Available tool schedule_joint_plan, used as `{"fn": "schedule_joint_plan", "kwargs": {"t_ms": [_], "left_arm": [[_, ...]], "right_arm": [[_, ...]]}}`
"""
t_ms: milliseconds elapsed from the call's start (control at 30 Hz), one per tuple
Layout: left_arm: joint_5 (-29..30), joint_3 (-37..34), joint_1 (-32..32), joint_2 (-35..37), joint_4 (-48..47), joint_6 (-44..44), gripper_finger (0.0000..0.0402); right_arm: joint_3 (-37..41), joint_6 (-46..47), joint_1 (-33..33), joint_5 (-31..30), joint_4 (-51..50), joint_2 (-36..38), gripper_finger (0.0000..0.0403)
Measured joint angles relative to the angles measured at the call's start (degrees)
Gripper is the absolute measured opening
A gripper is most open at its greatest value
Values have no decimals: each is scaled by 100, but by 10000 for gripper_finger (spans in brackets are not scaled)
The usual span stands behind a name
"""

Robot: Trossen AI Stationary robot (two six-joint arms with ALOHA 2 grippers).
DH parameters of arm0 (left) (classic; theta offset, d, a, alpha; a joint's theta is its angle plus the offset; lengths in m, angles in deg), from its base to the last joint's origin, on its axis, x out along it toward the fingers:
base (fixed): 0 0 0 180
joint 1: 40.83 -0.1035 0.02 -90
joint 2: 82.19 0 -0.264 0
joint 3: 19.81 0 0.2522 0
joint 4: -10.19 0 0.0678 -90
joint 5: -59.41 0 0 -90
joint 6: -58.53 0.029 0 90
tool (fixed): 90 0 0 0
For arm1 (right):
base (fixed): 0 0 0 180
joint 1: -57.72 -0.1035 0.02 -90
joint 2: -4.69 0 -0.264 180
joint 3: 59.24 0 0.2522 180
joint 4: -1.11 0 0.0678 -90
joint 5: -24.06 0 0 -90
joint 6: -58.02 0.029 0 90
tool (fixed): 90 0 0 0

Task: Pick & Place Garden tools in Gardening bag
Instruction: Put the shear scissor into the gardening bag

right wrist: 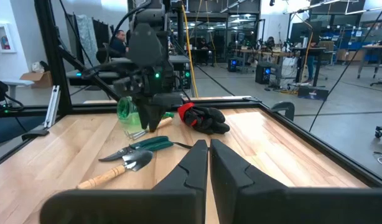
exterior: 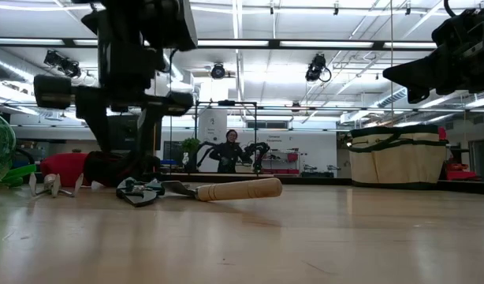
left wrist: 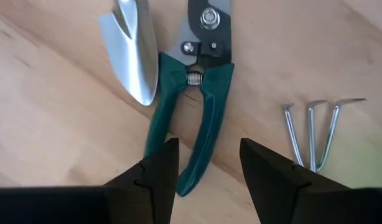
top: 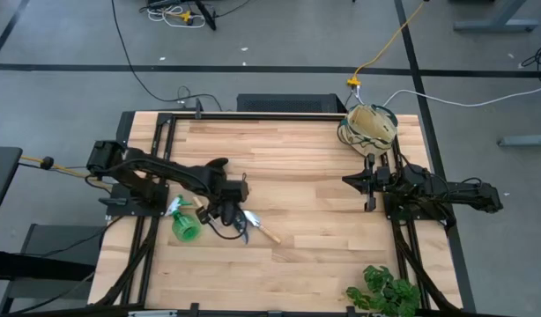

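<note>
Hovering over the tool cluster at about 8 o'clock on the wooden bench (top: pixel 297 176): left claw (left wrist: pixel 203 163), fingers standing apart with nothing between them, pointing down at the green-handled shears (left wrist: pixel 197 106). Lying flat on the bench, those shears, handles spread and running toward the claw, one handle reaching in between the two fingertips. Resting just beside the shears, the silver blade of the trowel (left wrist: pixel 134 53), nearly touching the near handle; trailing away toward the bench centre in the high view, its wooden handle (top: pixel 269 233). Lying on the other side of the shears, a little apart, the bent metal prongs of the mini rake (left wrist: pixel 312 130). Lying on its side at 9 o'clock of the cluster, the green spray bottle (top: pixel 186 224), close to the left arm. Sitting just behind the cluster in the right wrist view, the red-and-black glove (right wrist: pixel 203 118). Standing at about 1 o'clock on the bench, near the far right corner and well apart from every tool, the beige gardening bag (top: pixel 370 123), upright, with none of these tools in it yet. Waiting at 3 o'clock, just in front of the bag: right claw (right wrist: pixel 208 155), fingers pressed together on nothing. Sitting at 5 o'clock at the near edge, a leafy plant (top: pixel 385 291).
</note>
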Motion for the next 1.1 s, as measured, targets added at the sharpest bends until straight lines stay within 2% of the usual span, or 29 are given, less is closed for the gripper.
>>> {"fn": "schedule_joint_plan", "kwargs": {"t_ms": [467, 1100], "left_arm": [[312, -2, 0, -737, 51, 7, 177], [308, 0, 0, -758, 106, 66, 177]], "right_arm": [[0, 0, -1, 0, -1, 0, 21], [-2, 0, -1, 0, -1, 0, 21]]}}
